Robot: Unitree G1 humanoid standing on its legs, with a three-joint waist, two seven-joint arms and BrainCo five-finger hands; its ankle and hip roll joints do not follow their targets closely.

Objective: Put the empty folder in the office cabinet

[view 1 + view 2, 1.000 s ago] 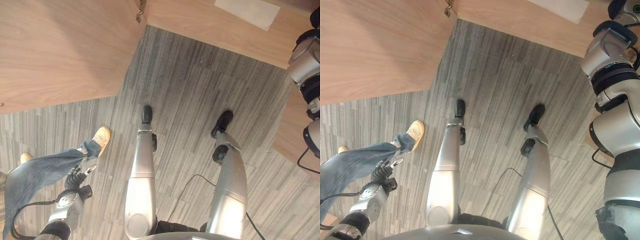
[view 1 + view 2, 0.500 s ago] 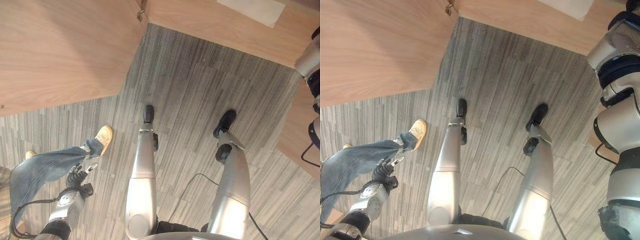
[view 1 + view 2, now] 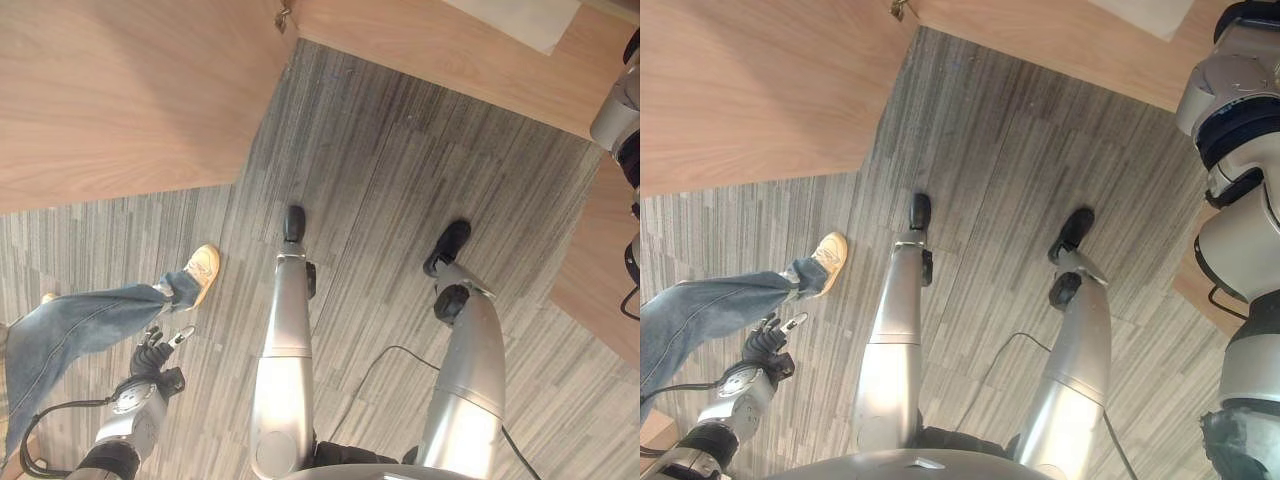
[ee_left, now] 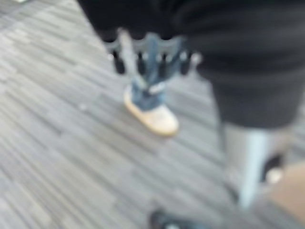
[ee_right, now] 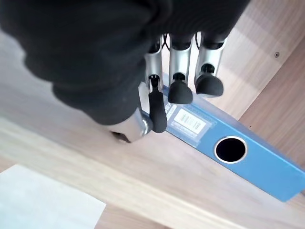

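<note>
A blue folder (image 5: 267,171) with a round hole and a barcode label on its spine lies on a wooden shelf (image 5: 95,162) between wooden cabinet walls. My right hand (image 5: 180,90) is at the folder's near end. Its fingers are curled, with the dark tips against the spine and the upper edge. My left hand (image 3: 152,352) hangs low at my side over the floor, fingers relaxed and holding nothing. It also appears in the left wrist view (image 4: 143,52).
A person's jeans leg (image 3: 80,320) and tan shoe (image 3: 203,270) stand on the grey striped floor close to my left hand. A large wooden cabinet panel (image 3: 120,90) fills the upper left. A white sheet (image 3: 515,15) lies on wood at the top right.
The head view has shifted slightly. The person's leg and shoe have stayed in about the same place. My left hand has stayed in place.
</note>
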